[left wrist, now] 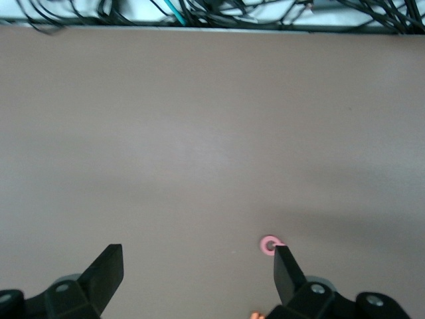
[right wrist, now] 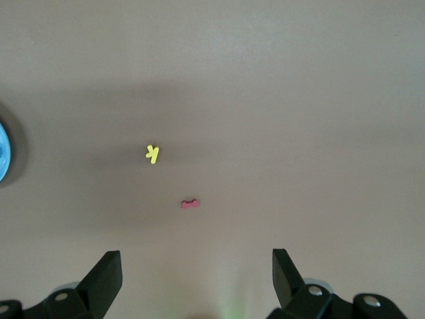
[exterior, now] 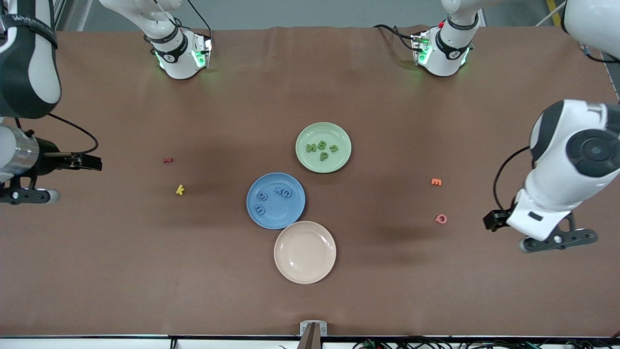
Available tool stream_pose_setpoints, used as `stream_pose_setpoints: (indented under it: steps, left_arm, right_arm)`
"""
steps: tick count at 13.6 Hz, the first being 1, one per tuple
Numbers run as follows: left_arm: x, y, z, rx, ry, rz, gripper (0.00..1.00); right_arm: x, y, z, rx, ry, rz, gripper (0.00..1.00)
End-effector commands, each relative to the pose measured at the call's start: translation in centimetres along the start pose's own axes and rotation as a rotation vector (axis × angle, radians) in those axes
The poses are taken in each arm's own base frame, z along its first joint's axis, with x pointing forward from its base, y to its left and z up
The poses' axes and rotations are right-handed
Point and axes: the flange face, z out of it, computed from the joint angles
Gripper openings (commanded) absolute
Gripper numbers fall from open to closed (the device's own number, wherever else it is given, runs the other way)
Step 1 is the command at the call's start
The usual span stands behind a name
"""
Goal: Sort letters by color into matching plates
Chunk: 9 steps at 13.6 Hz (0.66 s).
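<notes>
Several green letters [exterior: 322, 150] lie in the pale green plate [exterior: 322, 131] at mid-table. Several blue letters [exterior: 271, 196] lie in the blue plate [exterior: 282, 218], which sits nearer the front camera and touches the green plate's neighbourhood on the right arm's side. An edge of the blue plate [right wrist: 2, 151] shows in the right wrist view. My left gripper [exterior: 557, 241] [left wrist: 196, 256] hangs open and empty over bare table at the left arm's end. My right gripper [exterior: 29, 195] [right wrist: 196, 259] hangs open and empty over the right arm's end.
A cream plate [exterior: 304, 251] sits against the blue plate, nearer the front camera. A pink letter [exterior: 441, 218] [left wrist: 269, 245] and an orange letter [exterior: 436, 182] lie toward the left arm's end. A yellow letter [exterior: 180, 189] [right wrist: 153, 154] and a red letter [exterior: 167, 160] [right wrist: 190, 203] lie toward the right arm's end.
</notes>
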Motion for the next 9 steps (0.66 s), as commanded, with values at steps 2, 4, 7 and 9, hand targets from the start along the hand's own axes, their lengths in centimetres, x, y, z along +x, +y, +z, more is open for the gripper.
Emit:
stream_pose_setpoints:
  steps: [2, 4, 7, 9]
  left_arm:
    - [-1.4, -0.8, -3.6, 0.048, -0.009, 0.091, 1.0]
    - [-2.1, -1.2, -6.7, 0.01, 0.01, 0.14, 1.0]
    - [-3.3, -6.2, -9.9, -0.095, -0.033, 0.094, 1.0]
    - [-4.6, -8.6, -11.5, -0.132, -0.083, 0.077, 1.0]
  right_arm:
    - [-0.8, 0.5, -2.6, -0.002, 0.008, 0.015, 1.0]
    - [-0.8, 1.4, -3.0, 0.01, 0.016, 0.024, 1.0]
    - [-1.1, 1.3, -5.1, 0.004, 0.065, 0.027, 1.0]
    - [-1.0, 1.7, -5.2, 0.005, 0.074, 0.033, 1.0]
